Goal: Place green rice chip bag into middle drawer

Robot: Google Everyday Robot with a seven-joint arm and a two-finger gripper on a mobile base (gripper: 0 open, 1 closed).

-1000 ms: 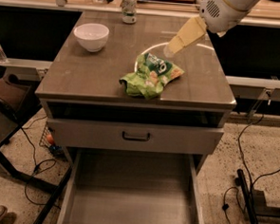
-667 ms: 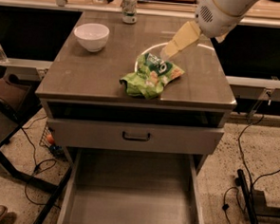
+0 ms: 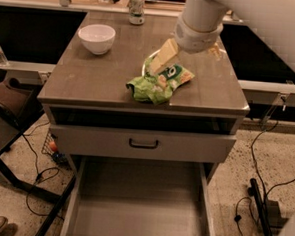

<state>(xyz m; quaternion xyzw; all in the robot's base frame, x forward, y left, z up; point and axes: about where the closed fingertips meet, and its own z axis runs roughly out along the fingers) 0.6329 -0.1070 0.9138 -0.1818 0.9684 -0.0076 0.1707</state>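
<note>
The green rice chip bag [image 3: 156,83] lies crumpled on the cabinet top [image 3: 90,76], right of centre and near the front edge. My gripper [image 3: 164,56] hangs from the white arm [image 3: 201,20] that comes in from the upper right. It sits above the bag's far end, still clear of the foil. The middle drawer [image 3: 139,209] is pulled out below, with a bare grey floor and low side walls. Nothing lies in it.
A white bowl [image 3: 97,38] stands at the back left of the cabinet top and a can [image 3: 137,6] at the back edge. Above the open drawer is a shut grey drawer front with a dark loop handle [image 3: 143,143]. Cables [image 3: 252,211] and table legs lie on the floor on both sides.
The arm has swung left and down, bringing the gripper from the back right of the cabinet top to above the bag's far end. The bag has not moved.
</note>
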